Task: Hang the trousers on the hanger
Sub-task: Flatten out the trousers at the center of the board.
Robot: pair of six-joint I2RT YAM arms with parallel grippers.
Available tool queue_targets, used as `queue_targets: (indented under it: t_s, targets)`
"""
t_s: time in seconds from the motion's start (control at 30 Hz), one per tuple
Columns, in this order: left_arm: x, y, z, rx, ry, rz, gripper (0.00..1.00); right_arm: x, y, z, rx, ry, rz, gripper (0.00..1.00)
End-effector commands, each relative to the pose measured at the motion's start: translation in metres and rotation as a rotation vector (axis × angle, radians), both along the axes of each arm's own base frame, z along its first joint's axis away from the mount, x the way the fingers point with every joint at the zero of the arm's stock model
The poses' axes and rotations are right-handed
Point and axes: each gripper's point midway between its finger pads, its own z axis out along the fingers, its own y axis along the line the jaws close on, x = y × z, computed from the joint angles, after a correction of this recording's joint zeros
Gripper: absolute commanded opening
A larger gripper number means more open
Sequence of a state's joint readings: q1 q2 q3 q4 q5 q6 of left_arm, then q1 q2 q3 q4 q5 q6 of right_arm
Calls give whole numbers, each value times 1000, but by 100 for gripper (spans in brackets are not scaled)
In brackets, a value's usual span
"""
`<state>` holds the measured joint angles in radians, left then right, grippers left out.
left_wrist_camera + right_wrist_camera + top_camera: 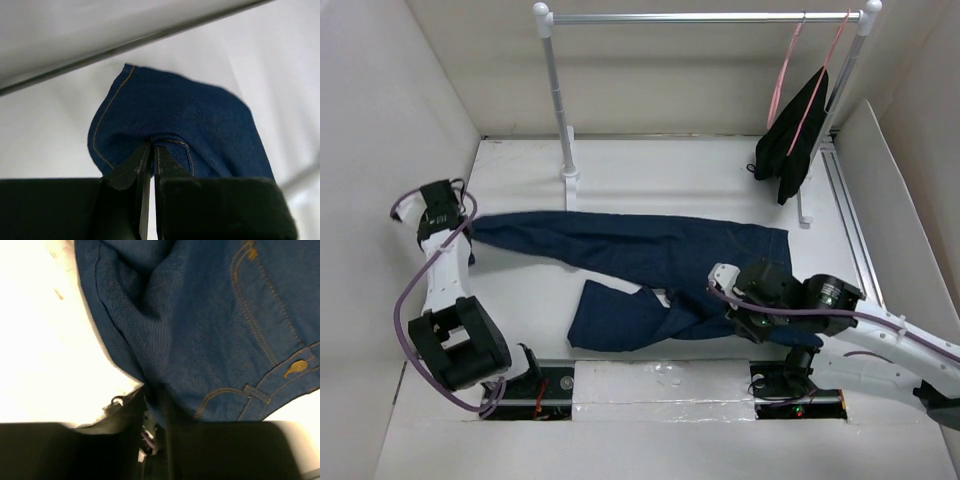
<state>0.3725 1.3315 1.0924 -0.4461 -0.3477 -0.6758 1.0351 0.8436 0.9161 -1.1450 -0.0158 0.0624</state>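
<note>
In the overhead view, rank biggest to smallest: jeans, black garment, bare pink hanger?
Largest: jeans, by far.
Then: black garment.
Smallest: bare pink hanger, only a thin outline, nearly as long as the garment.

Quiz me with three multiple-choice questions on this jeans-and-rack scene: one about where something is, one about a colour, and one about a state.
1. Where is the black garment?
A. hanging at the right end of the rail
B. hanging at the rail's left end
C. lying under the trousers

2. What colour is the stitching on the trousers?
A. white
B. orange-gold
C. green

3. What is the left gripper doing?
A. wide open, holding nothing
B. gripping the rail
C. shut on a trouser-leg hem

Answers:
1 A, the top view shows it hanging at the rail's right end.
2 B, both wrist views show orange-gold thread on the blue denim.
3 C, the left wrist view shows its fingers closed together, pinching the hem.
</note>
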Motion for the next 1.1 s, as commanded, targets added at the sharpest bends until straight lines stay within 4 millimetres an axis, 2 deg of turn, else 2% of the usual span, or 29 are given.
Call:
queue_targets:
  t_s: [0.0,0.03,0.07,0.1,0.17,0.2,0.23,0.3,0.33,0.37,0.4,0.43,0.47,0.5,0.53,0.57,0.6,0.63,0.7,0.73,0.77,0.8,0.83,0.87,0.9,0.97,1.07]
  targets:
    - [-38,14,-39,-64,88,52,0,-4,1,26,33,-11,46,33]
    - [-43,17,-48,-88,114,65,0,0,2,28,33,-25,40,47]
    - [-49,22,-54,-105,129,84,13,3,4,31,41,-40,40,70]
    - [-46,20,-56,-119,131,62,20,9,7,33,41,-53,30,77]
    - [-44,21,-50,-106,126,46,31,27,15,42,68,-98,17,80]
    - [-41,18,-46,-109,102,29,32,35,17,42,62,-106,17,80]
    - [-38,18,-31,-84,48,17,33,50,22,43,101,-118,-21,80]
    - [-24,2,-12,-52,-3,-54,34,69,22,41,119,-142,-59,69]
    - [-20,-6,0,-30,-36,-85,34,87,25,44,151,-186,-101,58]
    - [-18,-15,3,-21,-45,-111,34,106,10,34,141,-195,-192,26]
    - [-16,-20,6,-8,-52,-126,35,118,5,33,146,-207,-229,8]
    - [-9,-29,9,13,-74,-160,47,149,-4,38,198,-252,-322,0]
    - [-10,-30,7,11,-69,-160,59,156,-17,30,178,-240,-379,0]
    - [-4,-32,5,15,-74,-186,74,166,-18,29,222,-233,-399,0]
    - [0,-33,-11,-9,-30,-202,86,183,-22,34,261,-264,-433,2]
    - [5,-32,-16,-21,-4,-208,88,193,-30,23,257,-239,-480,15]
    - [4,-31,-25,-34,43,-203,88,206,-46,23,271,-245,-545,20]
    - [7,-29,-45,-57,103,-204,88,214,-48,24,300,-245,-553,24]
    - [12,-29,-60,-70,135,-224,84,224,-65,15,287,-238,-644,44]
    - [14,-34,-70,-84,160,-244,82,234,-89,14,255,-279,-740,52]
    - [16,-45,-76,-92,177,-276,78,238,-99,11,255,-284,-789,67]
    - [18,-51,-79,-80,180,-292,77,239,-110,0,257,-262,-855,73]
    - [20,-57,-81,-68,184,-309,75,249,-130,1,273,-291,-942,77]
    - [19,-65,-87,-59,197,-333,73,253,-138,-4,278,-281,-980,84]
    - [23,-78,-94,-46,214,-372,71,257,-145,-17,268,-243,-1018,86]
    - [24,-86,-105,-48,250,-387,66,269,-164,-23,223,-260,-1089,92]
    - [25,-88,-130,-83,295,-380,66,281,-185,-44,174,-240,-1178,92]
